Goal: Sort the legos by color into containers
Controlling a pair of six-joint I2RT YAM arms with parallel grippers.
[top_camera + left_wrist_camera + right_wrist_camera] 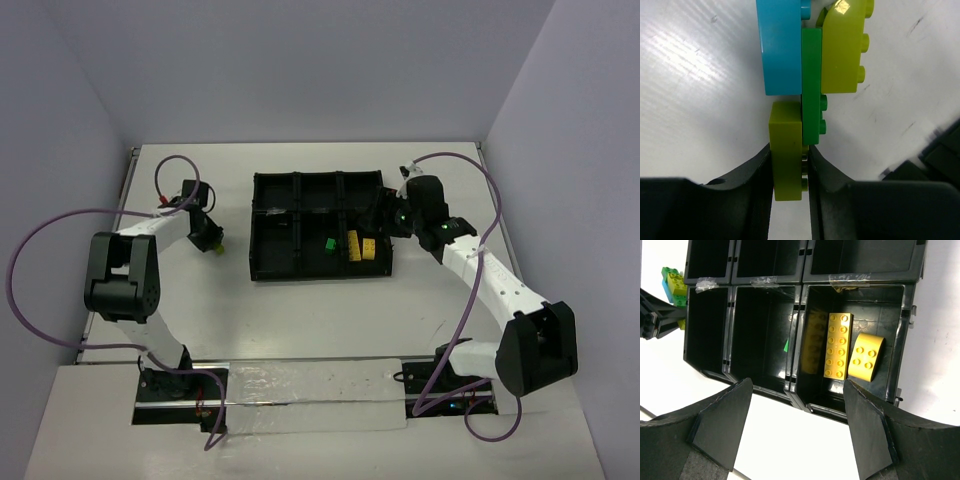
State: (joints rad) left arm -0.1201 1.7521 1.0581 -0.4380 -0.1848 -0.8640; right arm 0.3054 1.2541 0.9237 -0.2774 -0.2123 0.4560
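Currently the left arm is stretched out at 9 o'clock of the tray (310, 177), with the left gripper (790, 150) low over the table (180, 290). Its jaws pinch the lime bottom brick of the brick cluster (812, 75); the blue, green and lime pieces stick out past the tips toward 12 o'clock. The right arm reaches over the tray's 3 o'clock side, and the right gripper (797, 385) has its jaws spread wide. The 5 o'clock compartment holds a long yellow brick (838, 345) and a curved yellow brick (866, 356). A green brick (328, 244) lies in the 6 o'clock compartment.

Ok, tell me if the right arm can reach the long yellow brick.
Probably yes: the right pincer hangs open by the tray, and the long yellow brick lies uncovered in its compartment.
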